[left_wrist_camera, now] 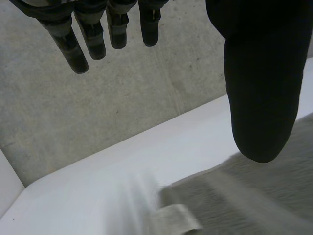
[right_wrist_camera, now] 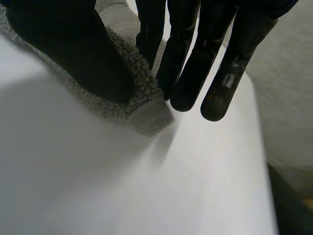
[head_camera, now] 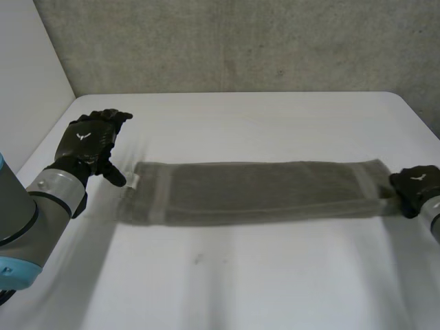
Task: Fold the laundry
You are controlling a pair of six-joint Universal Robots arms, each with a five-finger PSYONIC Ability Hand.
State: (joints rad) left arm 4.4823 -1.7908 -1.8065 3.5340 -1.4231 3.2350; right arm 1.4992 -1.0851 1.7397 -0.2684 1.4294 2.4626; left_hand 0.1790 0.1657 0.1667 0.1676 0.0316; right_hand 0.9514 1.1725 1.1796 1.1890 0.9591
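A long grey towel (head_camera: 261,189), folded into a narrow strip, lies flat across the white table (head_camera: 240,282). My left hand (head_camera: 86,141) hovers open just beyond the towel's left end, apart from the cloth. In the left wrist view its fingers (left_wrist_camera: 83,44) are straight, the thumb (left_wrist_camera: 259,88) is spread, and the towel's end (left_wrist_camera: 254,196) with a small white label (left_wrist_camera: 173,220) lies below. My right hand (head_camera: 416,185) is at the towel's right end. In the right wrist view its thumb (right_wrist_camera: 73,54) and fingers (right_wrist_camera: 195,73) pinch the towel's corner (right_wrist_camera: 142,110).
A grey concrete wall (head_camera: 240,41) runs behind the table's far edge. A white panel (head_camera: 27,69) stands at the far left. The table's right edge lies close to my right hand.
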